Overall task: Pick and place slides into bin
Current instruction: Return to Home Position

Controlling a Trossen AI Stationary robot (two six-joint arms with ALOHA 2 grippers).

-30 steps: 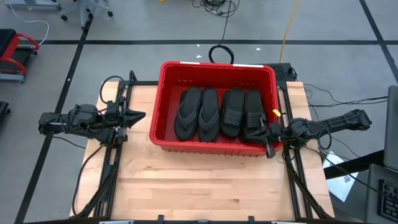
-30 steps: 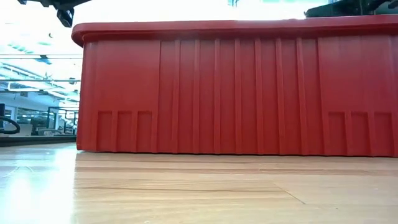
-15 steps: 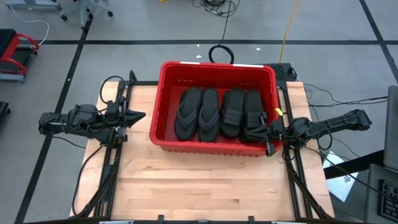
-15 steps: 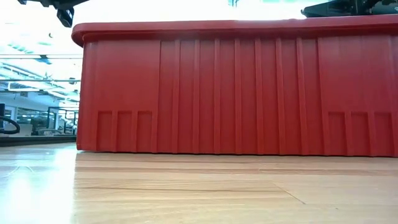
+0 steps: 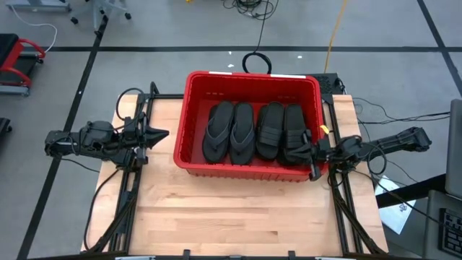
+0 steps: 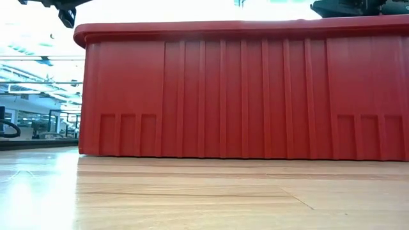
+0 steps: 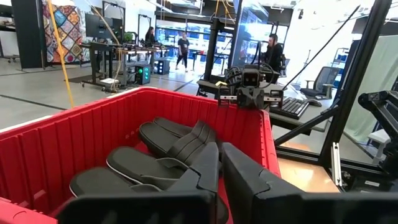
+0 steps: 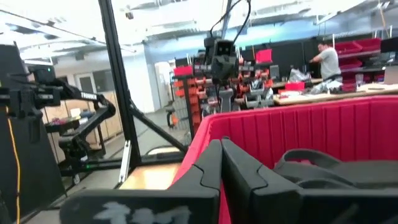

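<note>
We see the bin (image 5: 249, 170) standing on the far middle of the table (image 5: 231, 217). In it, 4 sandals lie side by side with their straps up. The 2 flip-flops (image 5: 231, 132) are in the left half and the 2 slides (image 5: 281, 131) with broad bands are in the right half.

The left gripper (image 5: 160, 134) hangs outside the bin, near its left wall but not touching it, and points toward it. In its wrist view, the left gripper (image 7: 221, 171) has its 2 fingers drawn almost together with only a thin slit between them. They hold nothing, and beyond them we see the bin (image 7: 93, 124) with the flip-flops (image 7: 143, 171) inside.

The right gripper (image 5: 307, 149) sits at the bin's right rim, toward the near corner and just beside the outer slide. In its wrist view, the right gripper (image 8: 221, 152) has its fingers closed against each other and empty, and the bin (image 8: 348, 130) wall runs past them.

In the low view, the bin (image 6: 243, 96) shows its ribbed front wall, with its base flat on the table (image 6: 192, 198).

In the wrist views, people (image 7: 183, 50) stand well off in the room behind.
</note>
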